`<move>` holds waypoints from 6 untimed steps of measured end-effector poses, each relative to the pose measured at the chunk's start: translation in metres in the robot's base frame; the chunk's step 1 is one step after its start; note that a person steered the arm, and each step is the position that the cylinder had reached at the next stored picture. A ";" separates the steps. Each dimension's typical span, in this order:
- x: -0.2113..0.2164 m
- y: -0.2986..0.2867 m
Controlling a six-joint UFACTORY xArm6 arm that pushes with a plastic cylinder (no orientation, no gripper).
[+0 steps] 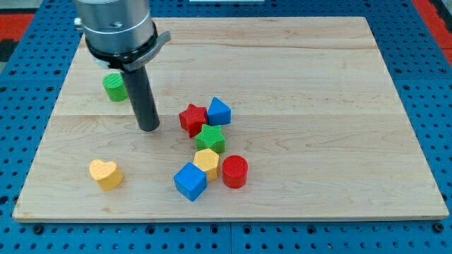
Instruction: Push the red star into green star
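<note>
Pale wood-grain worktop (318, 77) on blue perforated pegboard (21, 63), no fingers, only a plain dark rod, my tip (148, 129) holding nothing, just left of ridged red star (192, 118), touching green star (210, 139) below it, blue block (219, 111) on its right, yellow heart (105, 173) apart

2 green blocks (114, 87) (210, 139), 2 blue (219, 111) (190, 181), 2 red (192, 118) (234, 171), 2 yellow (105, 173) (207, 162)

text: none legible | labels: none | numbers: none | signs: none on blocks or board
</note>
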State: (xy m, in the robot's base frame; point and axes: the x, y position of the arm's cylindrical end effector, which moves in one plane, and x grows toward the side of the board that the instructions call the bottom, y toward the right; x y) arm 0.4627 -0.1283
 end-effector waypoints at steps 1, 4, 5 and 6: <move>-0.036 0.015; -0.020 0.095; -0.001 0.096; -0.004 0.116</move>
